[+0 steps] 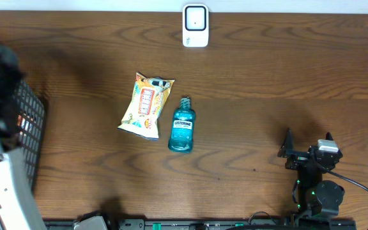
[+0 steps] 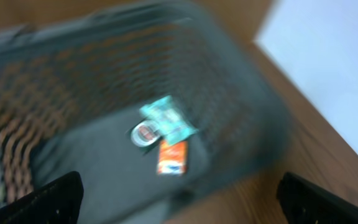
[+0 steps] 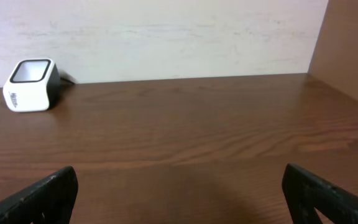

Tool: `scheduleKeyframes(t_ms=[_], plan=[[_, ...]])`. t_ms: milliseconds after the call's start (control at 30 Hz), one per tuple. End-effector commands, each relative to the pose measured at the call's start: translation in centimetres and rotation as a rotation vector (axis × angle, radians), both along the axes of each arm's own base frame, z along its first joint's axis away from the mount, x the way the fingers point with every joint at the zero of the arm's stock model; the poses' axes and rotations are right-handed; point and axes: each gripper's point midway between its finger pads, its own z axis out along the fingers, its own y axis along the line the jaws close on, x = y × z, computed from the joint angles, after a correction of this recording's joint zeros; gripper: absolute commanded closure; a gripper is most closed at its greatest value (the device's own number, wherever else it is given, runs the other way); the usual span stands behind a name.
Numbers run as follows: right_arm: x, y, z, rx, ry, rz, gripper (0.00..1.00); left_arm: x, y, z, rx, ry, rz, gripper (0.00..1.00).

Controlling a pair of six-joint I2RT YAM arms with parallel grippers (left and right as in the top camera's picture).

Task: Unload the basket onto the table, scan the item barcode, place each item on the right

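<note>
The white barcode scanner (image 1: 195, 25) stands at the table's far edge and shows far left in the right wrist view (image 3: 31, 84). A yellow snack bag (image 1: 146, 105) and a teal mouthwash bottle (image 1: 183, 125) lie side by side mid-table. My left gripper (image 2: 179, 190) hangs open and empty over the black mesh basket (image 2: 73, 68), in a blurred view. In the basket lie a teal packet (image 2: 168, 118), a round item (image 2: 144, 134) and an orange packet (image 2: 172, 157). My right gripper (image 1: 307, 144) rests open at the near right, with nothing between its fingers (image 3: 48, 196).
The basket (image 1: 27, 128) stands at the table's left edge, with my left arm blurred above it. A pale wall runs behind the scanner. A wooden side panel (image 3: 347, 43) rises at the right in the right wrist view.
</note>
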Motion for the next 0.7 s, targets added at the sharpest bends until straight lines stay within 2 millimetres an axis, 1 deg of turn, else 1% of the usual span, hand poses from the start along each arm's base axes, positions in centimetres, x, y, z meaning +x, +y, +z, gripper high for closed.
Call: scheduleKeyframes(t_ms=[0, 33, 133, 200, 267, 400, 533, 667], plan=[[0.0, 0.0, 0.0, -0.007, -0.001, 0.004, 0.01, -2.4, 3.0, -2.3, -0.228, -0.139, 0.207, 0.02], [0.0, 0.0, 0.0, -0.007, -0.001, 0.003, 0.01, -3.4, 4.1, -3.1, -0.273, -0.165, 0.284, 0.02], [0.0, 0.0, 0.0, -0.007, -0.001, 0.004, 0.01, -5.6, 6.6, -5.2, -0.346, -0.18, 0.427, 0.02], [0.0, 0.0, 0.0, -0.007, -0.001, 0.004, 0.01, -6.6, 8.0, -6.7, -0.379, -0.159, 0.483, 0.02], [0.0, 0.0, 0.0, -0.007, -0.001, 0.004, 0.01, -7.0, 8.9, -8.4, -0.416, -0.131, 0.527, 0.02], [0.0, 0.0, 0.0, -0.007, -0.001, 0.004, 0.01, -7.3, 9.5, -12.1, -0.515, -0.054, 0.612, 0.02], [0.0, 0.0, 0.0, -0.007, -0.001, 0.003, 0.01, -6.3, 10.5, -15.7, -0.59, 0.023, 0.644, 0.02], [0.0, 0.0, 0.0, -0.007, -0.001, 0.004, 0.01, -5.1, 11.9, -19.7, -0.639, 0.098, 0.661, 0.02]])
